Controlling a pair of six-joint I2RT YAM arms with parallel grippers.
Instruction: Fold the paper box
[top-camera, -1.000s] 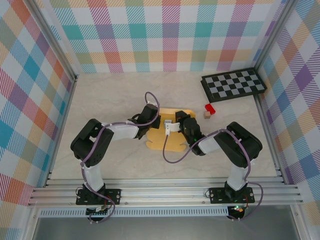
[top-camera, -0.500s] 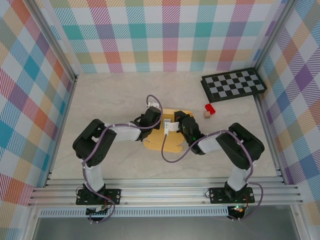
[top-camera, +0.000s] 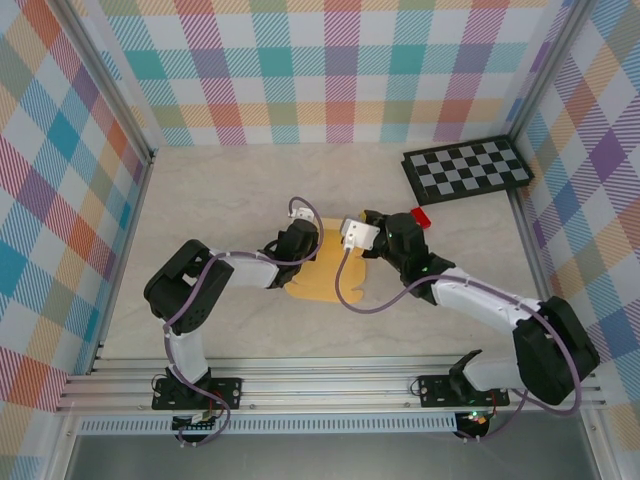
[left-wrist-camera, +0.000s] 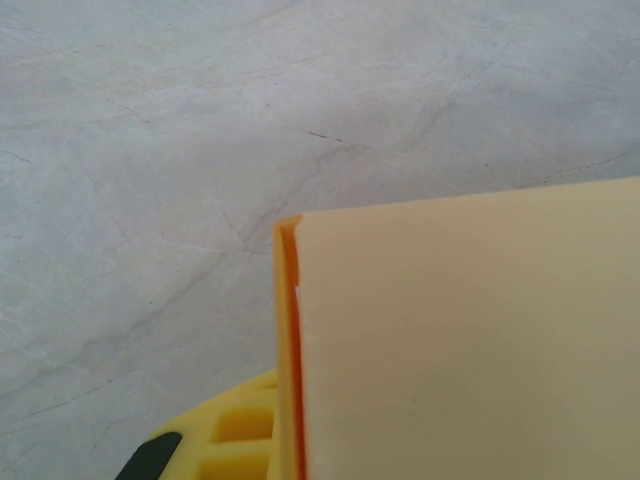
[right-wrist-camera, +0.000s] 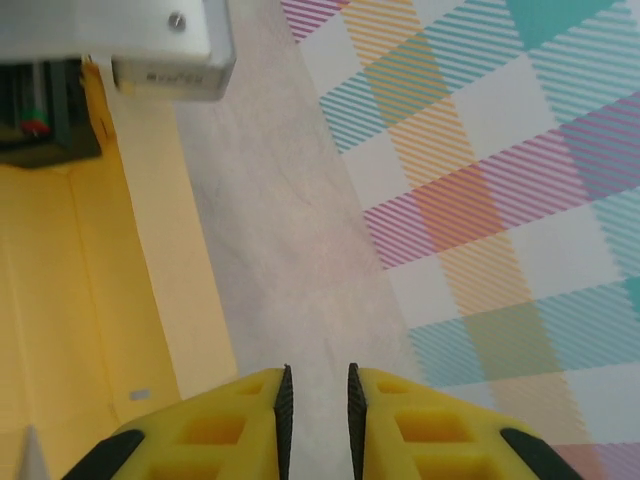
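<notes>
1. At the middle of the pale counter (top-camera: 220, 190) lies one paper box (top-camera: 318, 278), with two robot arms meeting over it. Near the far right corner sits one black-and-grey checkerboard (top-camera: 465, 168), and just in front of it one small red block (top-camera: 421, 216).
2. The paper box is thin tan-yellow card, mostly a flat sheet, with rounded tabs along its near edge. Seen close in the left wrist view, its edge looks doubled, with an orange line between the layers.
3. The left gripper (top-camera: 308, 248) sits at the sheet's left edge, jaws pinched closed on the card.
4. The right gripper (right-wrist-camera: 317, 375) hovers by the sheet's far right side, jaws a narrow slit apart and holding nothing.
5. Bare counter lies to the left, behind and in front of the sheet. Plaid walls (top-camera: 340, 70) close three sides, and a metal rail (top-camera: 330, 375) runs along the near edge.
</notes>
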